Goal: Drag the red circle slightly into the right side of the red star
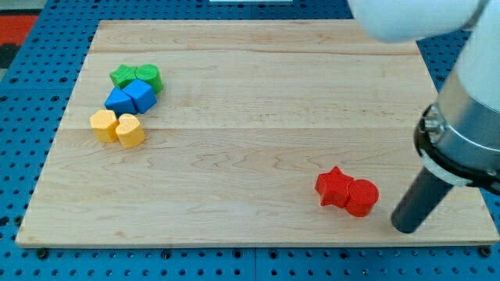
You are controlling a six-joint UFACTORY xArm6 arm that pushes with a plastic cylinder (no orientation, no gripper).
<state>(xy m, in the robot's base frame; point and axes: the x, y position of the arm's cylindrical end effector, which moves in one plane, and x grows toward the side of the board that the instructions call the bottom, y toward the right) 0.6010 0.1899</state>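
The red star (334, 187) lies on the wooden board (258, 101) at the view's lower right. The red circle (362, 197) touches the star's right side, slightly below it. My tip (406, 227) is on the board to the right of and a little below the red circle, a short gap apart from it. The dark rod rises from the tip up and to the right into the arm's grey body.
At the view's upper left stands a cluster: a green star (123, 76) and green block (148, 77), a blue block (119, 101) and blue cube (141, 95), a yellow hexagon (103, 123) and yellow heart (130, 130). The board's right edge is close to the tip.
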